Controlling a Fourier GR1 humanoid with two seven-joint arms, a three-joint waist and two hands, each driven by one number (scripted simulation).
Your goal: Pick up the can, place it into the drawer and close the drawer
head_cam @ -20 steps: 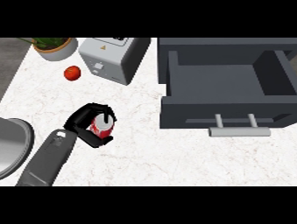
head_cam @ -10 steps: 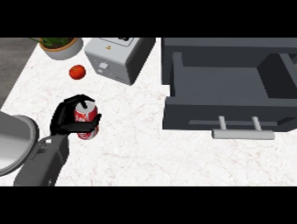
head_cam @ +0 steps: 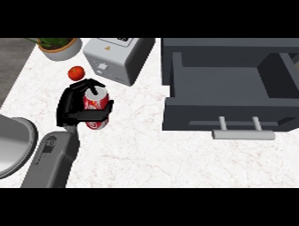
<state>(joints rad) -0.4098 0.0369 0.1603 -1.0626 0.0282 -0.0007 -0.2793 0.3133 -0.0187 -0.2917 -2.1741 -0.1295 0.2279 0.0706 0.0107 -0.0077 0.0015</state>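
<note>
step: carry to drawer | left robot hand point(head_cam: 73, 106) clasps the can point(head_cam: 96, 103) upright over the counter point(head_cam: 145, 150) | drawer point(head_cam: 233, 79) open, well right | advice: keep upright, clear the front wall

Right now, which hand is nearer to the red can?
Left. The left hand is curled round the red can, holding it left of the open drawer. The right hand is not in view.
</note>
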